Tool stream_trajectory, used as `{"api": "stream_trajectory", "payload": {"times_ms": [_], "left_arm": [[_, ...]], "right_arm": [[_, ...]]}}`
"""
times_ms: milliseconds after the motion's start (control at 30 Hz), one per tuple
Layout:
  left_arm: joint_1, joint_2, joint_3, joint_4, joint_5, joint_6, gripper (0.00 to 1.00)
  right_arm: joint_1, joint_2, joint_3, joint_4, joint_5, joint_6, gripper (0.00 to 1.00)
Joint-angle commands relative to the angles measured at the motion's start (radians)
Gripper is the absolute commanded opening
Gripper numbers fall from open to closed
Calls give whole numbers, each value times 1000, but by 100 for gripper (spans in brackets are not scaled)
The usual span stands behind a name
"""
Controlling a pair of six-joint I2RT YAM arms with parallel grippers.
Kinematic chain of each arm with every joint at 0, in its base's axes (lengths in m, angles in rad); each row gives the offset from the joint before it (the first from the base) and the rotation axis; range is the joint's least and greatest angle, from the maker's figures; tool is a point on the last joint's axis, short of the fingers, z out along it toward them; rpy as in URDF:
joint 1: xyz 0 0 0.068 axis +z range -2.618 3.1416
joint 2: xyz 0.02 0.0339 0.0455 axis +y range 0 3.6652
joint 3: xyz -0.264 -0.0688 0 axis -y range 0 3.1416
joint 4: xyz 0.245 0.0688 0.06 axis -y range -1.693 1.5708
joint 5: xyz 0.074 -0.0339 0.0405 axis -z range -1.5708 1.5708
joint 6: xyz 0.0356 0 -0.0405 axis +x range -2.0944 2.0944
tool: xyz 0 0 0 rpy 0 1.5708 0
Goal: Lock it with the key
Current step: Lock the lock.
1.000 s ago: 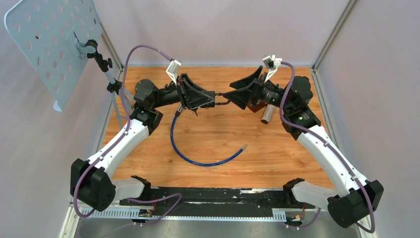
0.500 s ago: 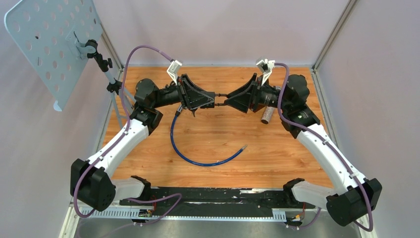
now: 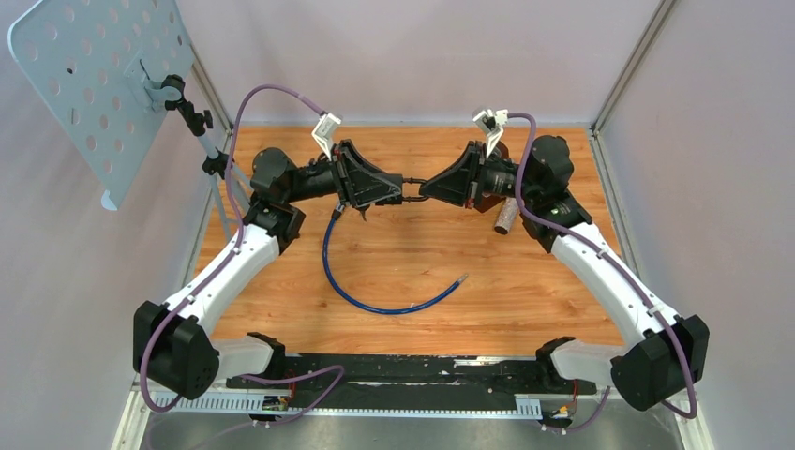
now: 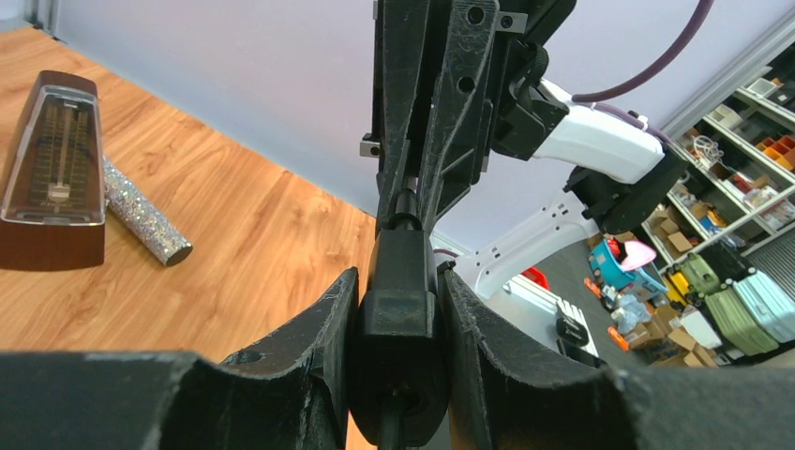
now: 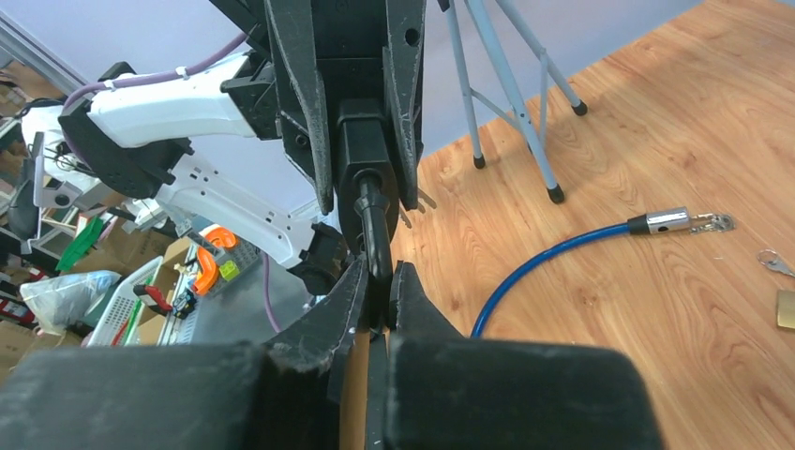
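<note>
My left gripper (image 3: 397,188) (image 4: 398,281) is shut on the black lock body (image 4: 398,323) (image 5: 361,141), held above the table. A blue cable (image 3: 375,305) (image 5: 553,253) curves across the wood. Its metal tip (image 3: 459,279) (image 5: 680,222) lies free. The lock's black shackle (image 5: 375,234) (image 4: 405,204) sticks out of its body. My right gripper (image 3: 424,190) (image 5: 380,277) is shut on that shackle, facing the left gripper tip to tip.
A brown metronome (image 4: 52,178) and a glittery silver tube (image 3: 507,217) (image 4: 141,220) lie behind the right arm. A perforated music stand (image 3: 94,75) stands at the back left, its tripod legs (image 5: 525,122) on the wood. A small key (image 5: 776,263) lies near the cable tip.
My right gripper has moved left toward the lock and closed from wide open onto the shackle. The left gripper has kept its hold on the lock.
</note>
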Motion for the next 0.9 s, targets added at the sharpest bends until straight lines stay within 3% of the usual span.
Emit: {"api": "stream_trajectory", "payload": {"times_ms": [0,633,867], "left_arm": [[-5,-5,44,56,29,1,0],[-46,65,-14,59,8,42,0],[-55,75,-17,-85,-19,152,0]], "right_arm": [[49,21,0,196,41,100,0],[217,197,37,408,164,173,0],[230,214,92,435,167,196,0]]}}
